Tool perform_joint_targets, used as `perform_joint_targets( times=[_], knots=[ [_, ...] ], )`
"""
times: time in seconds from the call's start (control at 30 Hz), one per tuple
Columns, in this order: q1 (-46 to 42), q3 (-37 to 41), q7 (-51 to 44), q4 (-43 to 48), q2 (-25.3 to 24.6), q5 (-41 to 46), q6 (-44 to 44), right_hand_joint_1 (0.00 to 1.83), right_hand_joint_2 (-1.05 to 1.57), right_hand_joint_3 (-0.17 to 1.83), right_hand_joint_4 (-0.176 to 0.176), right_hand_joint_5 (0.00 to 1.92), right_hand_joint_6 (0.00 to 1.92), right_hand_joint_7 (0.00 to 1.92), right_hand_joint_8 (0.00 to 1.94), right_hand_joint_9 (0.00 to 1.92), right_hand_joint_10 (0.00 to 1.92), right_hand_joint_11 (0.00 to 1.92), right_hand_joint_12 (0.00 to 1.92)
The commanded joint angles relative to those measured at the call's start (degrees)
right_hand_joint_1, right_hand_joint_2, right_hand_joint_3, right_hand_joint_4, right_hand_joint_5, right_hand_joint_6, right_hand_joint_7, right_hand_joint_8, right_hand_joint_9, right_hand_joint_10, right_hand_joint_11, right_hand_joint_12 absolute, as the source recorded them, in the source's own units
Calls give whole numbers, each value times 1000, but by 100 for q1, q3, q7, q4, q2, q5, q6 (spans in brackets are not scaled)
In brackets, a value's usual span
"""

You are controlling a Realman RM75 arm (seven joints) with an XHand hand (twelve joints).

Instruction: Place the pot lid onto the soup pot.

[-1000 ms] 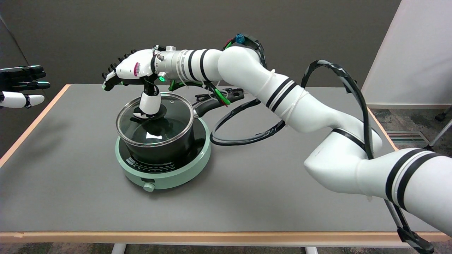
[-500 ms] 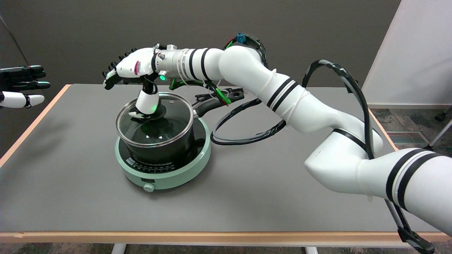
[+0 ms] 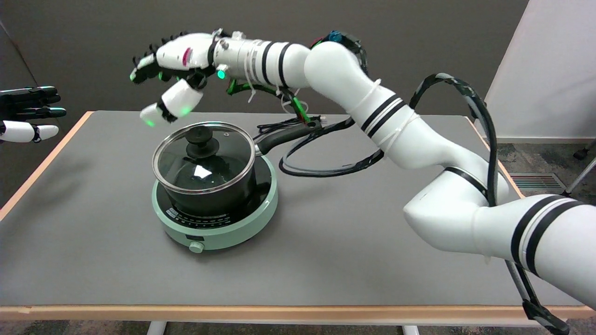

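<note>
A glass pot lid (image 3: pixel 219 156) with a steel rim and a black knob (image 3: pixel 201 141) lies flat on the black soup pot (image 3: pixel 212 197). The pot stands on a round mint-green induction cooker (image 3: pixel 219 232), its black handle (image 3: pixel 286 134) pointing back right. My right hand (image 3: pixel 170 63) hovers well above the lid's back left, fingers spread and apart, holding nothing. Its thumb points down and left, away from the knob.
A black cable (image 3: pixel 326 160) loops on the grey table (image 3: pixel 93 242) behind the cooker, under my right forearm. The idle left hand (image 3: pixel 28 111) hangs still at the far left. A white wall panel stands at the back right.
My right hand let go of the lid's knob and rose up and slightly back. The lid stays on the pot.
</note>
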Motion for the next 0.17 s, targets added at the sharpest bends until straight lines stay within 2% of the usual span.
perform_joint_targets(
  times=[0.03, 0.17],
  knots=[
    [-3, 1357, 0, 23, 411, -31, 1113, 220, 571, 779, 53, 356, 171, 402, 172, 549, 294, 530, 1033],
    [-249, 1779, 0, -6, 709, -764, 2415, 254, 669, 784, 67, 384, 181, 420, 174, 556, 297, 531, 1029]
  ],
)
